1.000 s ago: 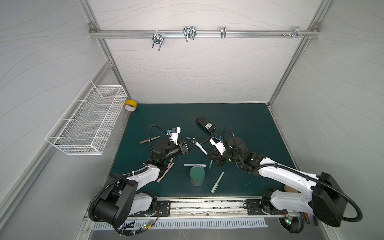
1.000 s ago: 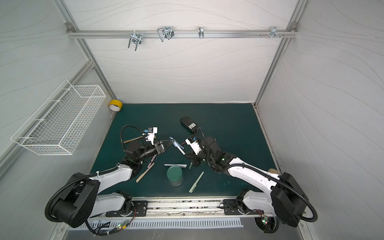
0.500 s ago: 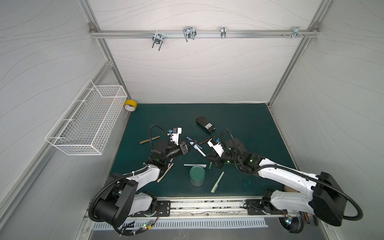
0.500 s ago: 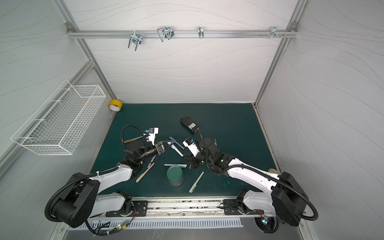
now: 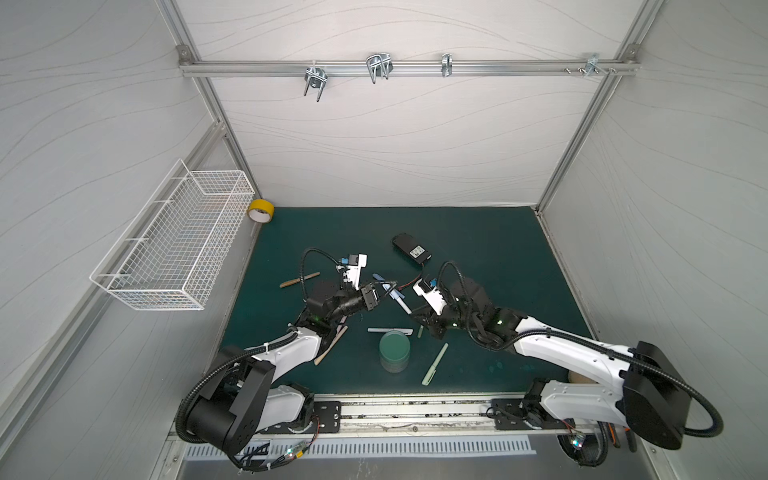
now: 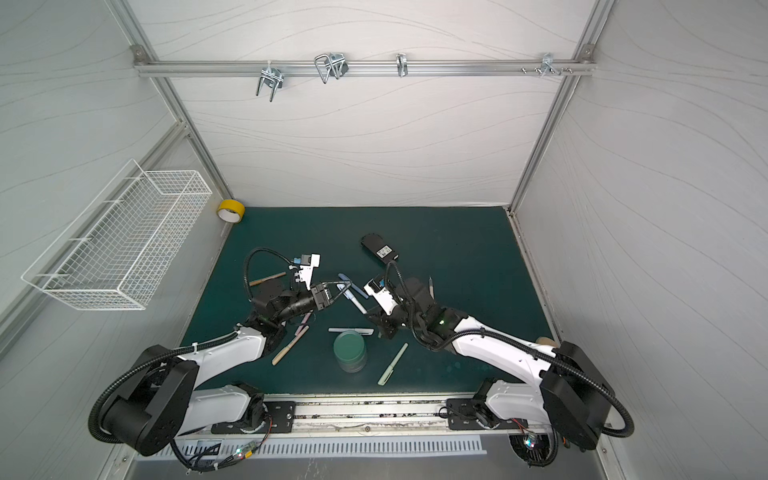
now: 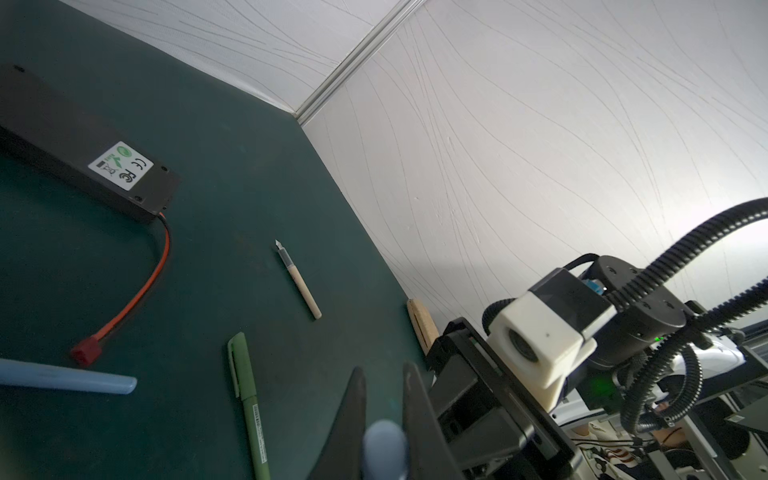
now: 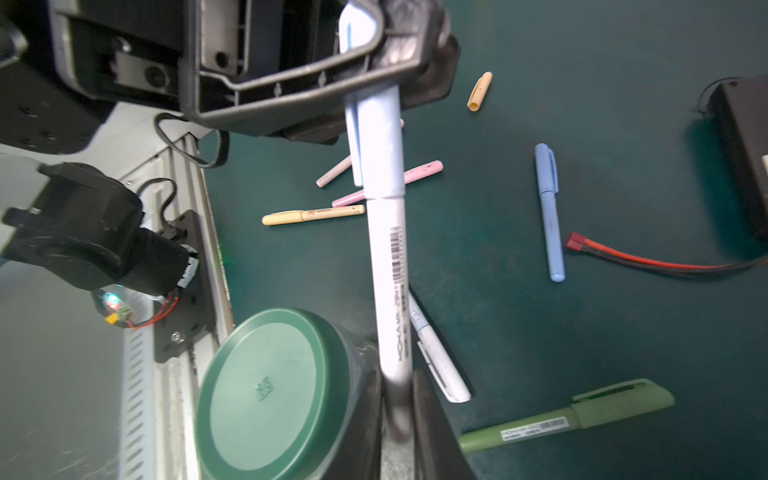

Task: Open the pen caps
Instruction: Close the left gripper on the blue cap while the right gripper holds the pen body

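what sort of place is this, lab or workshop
Probably a lab robot cell: white panel walls on an aluminium frame, two arms bolted to a front rail, and a green mat strewn with pens.

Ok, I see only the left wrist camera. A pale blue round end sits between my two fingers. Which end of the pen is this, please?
Observer: The cap end. The right wrist view shows the left gripper closed on the pale blue cap.
Operator: Is the cap off already?
Observer: No, it is on the pen, with the seam closed as far as I can see.
Operator: And the other end?
Observer: It lies inside the right gripper, beside the green cup. How firmly that one presses, I cannot tell.
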Tool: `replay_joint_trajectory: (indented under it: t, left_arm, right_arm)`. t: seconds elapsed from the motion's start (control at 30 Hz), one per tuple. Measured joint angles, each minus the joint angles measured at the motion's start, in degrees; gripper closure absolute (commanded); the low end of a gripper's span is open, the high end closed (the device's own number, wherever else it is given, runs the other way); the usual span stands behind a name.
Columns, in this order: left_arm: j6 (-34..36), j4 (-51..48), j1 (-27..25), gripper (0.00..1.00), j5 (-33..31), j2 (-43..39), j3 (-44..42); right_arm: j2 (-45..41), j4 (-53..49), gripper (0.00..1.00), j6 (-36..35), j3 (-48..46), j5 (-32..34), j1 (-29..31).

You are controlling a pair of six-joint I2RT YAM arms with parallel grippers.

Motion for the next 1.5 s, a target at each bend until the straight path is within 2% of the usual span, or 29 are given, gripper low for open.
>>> replay_joint_trajectory:
  t: [0.17, 0.27, 0.37, 0.57, 0.87, 1.03, 1.5]
  left_arm:
    - [0.8, -1.1, 0.0, 1.00, -0.2, 0.0, 0.0]
    - [1.4, -1.8, 0.0, 1.00, -0.5, -0.5, 0.0]
    - [2.1, -2.7, 0.0, 1.00, -0.9, -1.3, 0.0]
    - [2.9, -2.8, 0.0, 1.00, -0.5, -1.5, 0.0]
    - [3.0, 0.2, -1.0, 1.00, 1.8, -0.5, 0.0]
    - [3.2, 0.6, -1.9, 1.00, 2.7, -0.5, 0.0]
    - [3.8, 0.4, -3.8, 1.00, 4.1, 0.0, 0.5]
  right_arm:
    - [-1.9, 0.0, 0.46, -0.1, 0.0, -0.1, 0.0]
    - [-4.1, 0.1, 0.40, -0.2, -0.1, -0.9, -0.5]
    - [-7.3, 1.2, 0.40, 0.2, -1.7, -3.0, -2.2]
    - [-9.5, 3.9, 0.45, 3.3, -5.1, -9.7, -8.7]
    - [-5.8, 8.5, 0.52, 6.2, -5.5, -19.1, -9.2]
    - [-3.4, 9.8, 0.61, 7.9, -5.4, -20.2, -9.2]
    - [1.7, 13.1, 0.65, 9.4, -4.2, -21.4, -8.4]
